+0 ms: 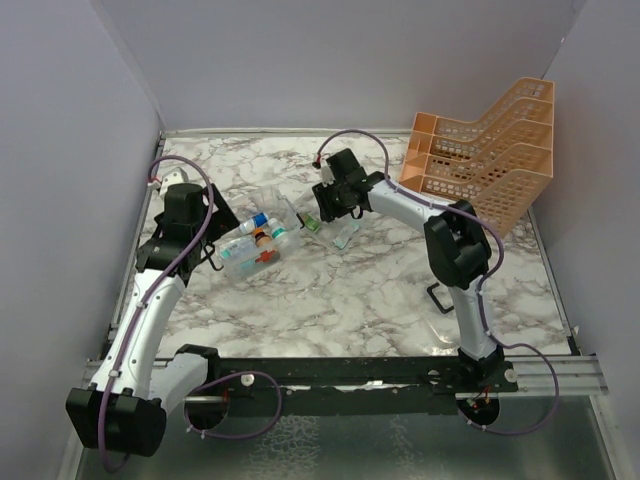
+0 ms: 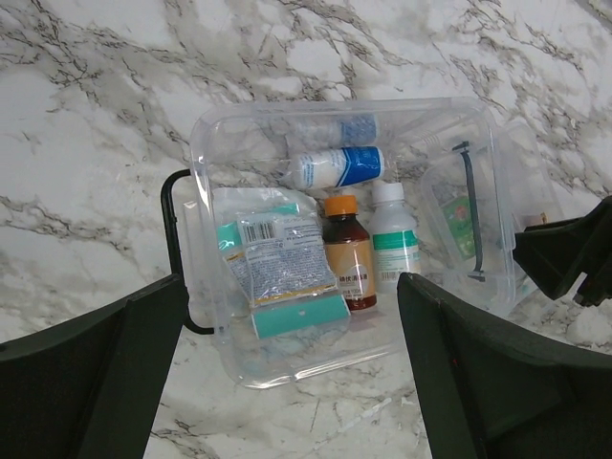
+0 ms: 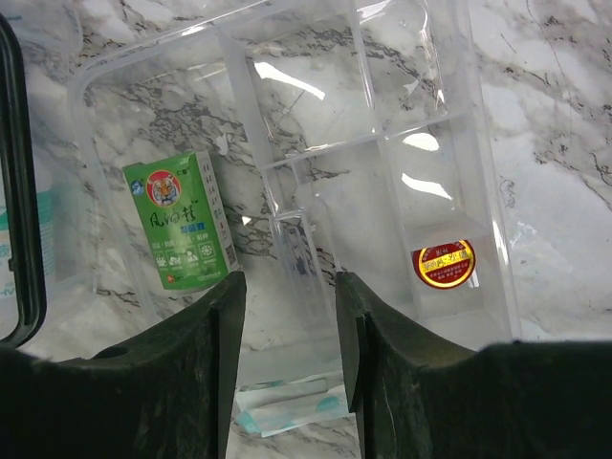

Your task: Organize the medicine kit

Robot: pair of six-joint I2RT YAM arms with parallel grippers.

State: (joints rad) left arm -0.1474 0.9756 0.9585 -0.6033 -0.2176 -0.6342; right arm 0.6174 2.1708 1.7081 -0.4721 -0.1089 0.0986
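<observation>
The medicine kit (image 1: 250, 250) is a clear box on the marble, left of centre. In the left wrist view its wall (image 2: 335, 110) encloses a brown bottle (image 2: 346, 253), white bottles (image 2: 335, 164) and sachets (image 2: 277, 258), with a black handle (image 2: 172, 249) at its left side. My left gripper (image 1: 222, 240) (image 2: 287, 378) stands open wide just before the box, touching nothing. My right gripper (image 1: 320, 215) (image 3: 289, 279) is part open astride the upright middle tab of a clear divided tray (image 1: 345, 235) (image 3: 316, 105). That tray holds a green carton (image 3: 180, 220) and a red-gold tin (image 3: 444, 263).
An orange mesh tiered rack (image 1: 485, 150) stands at the back right. A black U-shaped piece (image 1: 438, 297) lies by the right arm. A teal-white sachet (image 3: 287, 416) shows under the tray. White walls close the table on three sides.
</observation>
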